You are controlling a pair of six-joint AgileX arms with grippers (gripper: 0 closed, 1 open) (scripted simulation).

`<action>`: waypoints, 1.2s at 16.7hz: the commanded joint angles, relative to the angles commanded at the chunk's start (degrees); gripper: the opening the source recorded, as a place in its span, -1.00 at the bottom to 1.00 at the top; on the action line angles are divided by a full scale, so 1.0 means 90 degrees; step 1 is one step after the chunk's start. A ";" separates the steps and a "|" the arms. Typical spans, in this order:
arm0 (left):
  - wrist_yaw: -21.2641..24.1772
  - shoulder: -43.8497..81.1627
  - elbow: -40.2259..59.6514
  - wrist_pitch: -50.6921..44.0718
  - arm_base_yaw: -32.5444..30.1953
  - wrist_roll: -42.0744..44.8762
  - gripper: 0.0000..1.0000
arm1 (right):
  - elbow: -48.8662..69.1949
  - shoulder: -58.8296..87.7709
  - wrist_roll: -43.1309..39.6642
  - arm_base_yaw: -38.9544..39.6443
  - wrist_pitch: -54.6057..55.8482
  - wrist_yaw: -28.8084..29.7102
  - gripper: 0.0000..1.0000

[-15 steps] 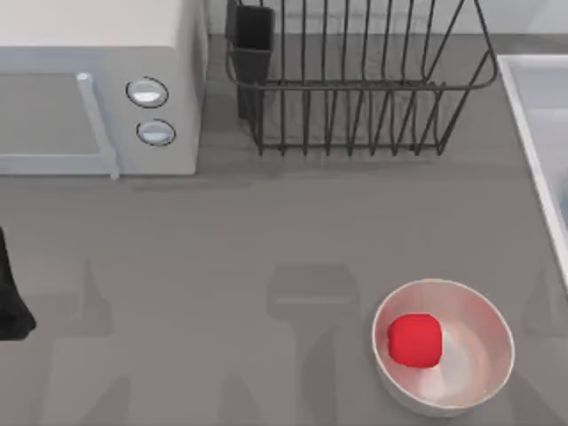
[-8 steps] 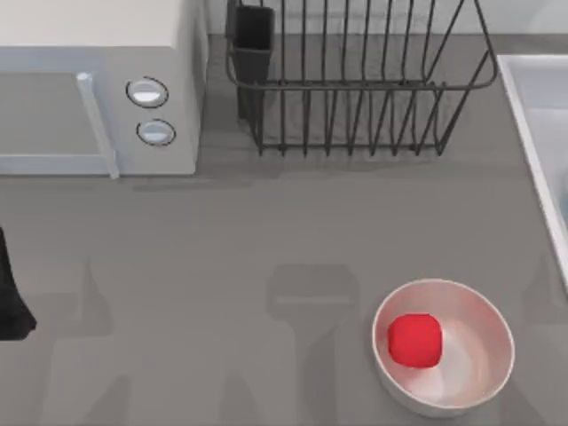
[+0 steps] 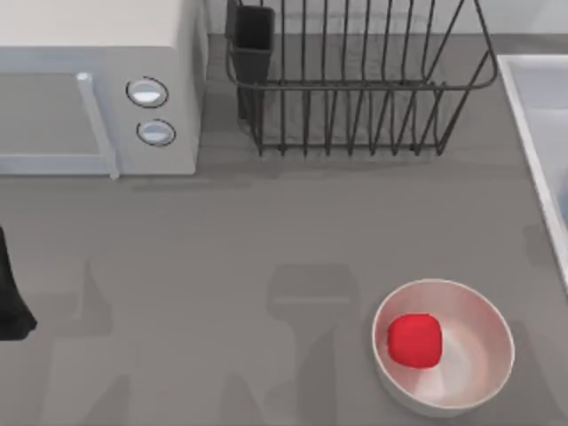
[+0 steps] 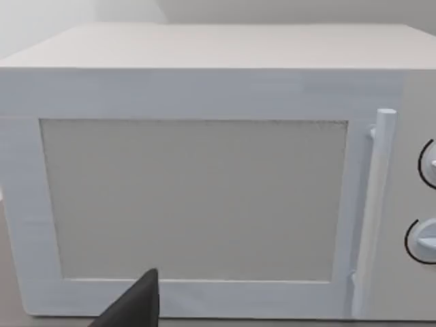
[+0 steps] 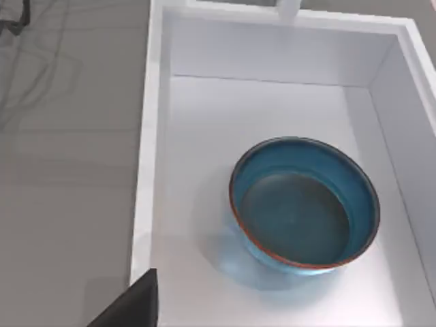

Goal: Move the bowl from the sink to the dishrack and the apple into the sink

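**Right arm hanging over the sink, bowl not yet gripped**

The right arm's wrist camera is looking down into the sink [image 5: 158,136], a pale rectangular basin with a raised light rim and smooth flat walls, sitting at the tabletop's right edge [image 3: 532,106]. The bowl [image 5: 304,204] is resting upright on the basin floor, apart from all four walls. It is round and teal-blue, glossy, with a thin orange-red line near the rim. A dark tip of the right gripper [image 5: 133,306] is showing, above the sink's rim and well apart from the bowl; whether its fingers are spread or pressed together I cannot tell.

I judge the first step, lifting the bowl out, to be just opening. The next move calls for bringing the gripper over the bowl's rim and pinching the thin wall, since the round body is too wide to span.

The dishrack [image 3: 355,89], black wire with upright bars and a dark square cup at one corner, is standing empty at the tabletop's far edge. The apple [image 3: 415,340], a small bright-red rounded lump, is lying inside a white bowl [image 3: 475,364] with a pinkish sheen, near the front right corner.

The left arm [image 3: 11,302] is parked at the tabletop's left edge, facing the microwave [image 4: 204,177], a white box with a bar handle; a finger of the left gripper [image 4: 133,306] is showing, and I cannot tell its state either.
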 joint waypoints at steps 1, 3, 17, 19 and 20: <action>0.0000 0.0000 0.0000 0.0000 0.0000 0.0000 1.00 | 0.0482 0.0669 -0.0092 -0.0094 -0.0373 -0.0007 1.00; 0.0000 0.0000 0.0000 0.0000 0.0000 0.0000 1.00 | 0.1483 0.2039 -0.0272 -0.0289 -0.1165 -0.0026 1.00; 0.0000 0.0000 0.0000 0.0000 0.0000 0.0000 1.00 | 0.8858 0.9991 -0.1229 -0.1449 -0.5392 -0.0226 1.00; 0.0000 0.0000 0.0000 0.0000 0.0000 0.0000 1.00 | 0.9685 1.0538 -0.1310 -0.1563 -0.5575 -0.0233 1.00; 0.0000 0.0000 0.0000 0.0000 0.0000 0.0000 1.00 | 1.0021 1.0733 -0.1343 -0.1610 -0.5624 -0.0233 1.00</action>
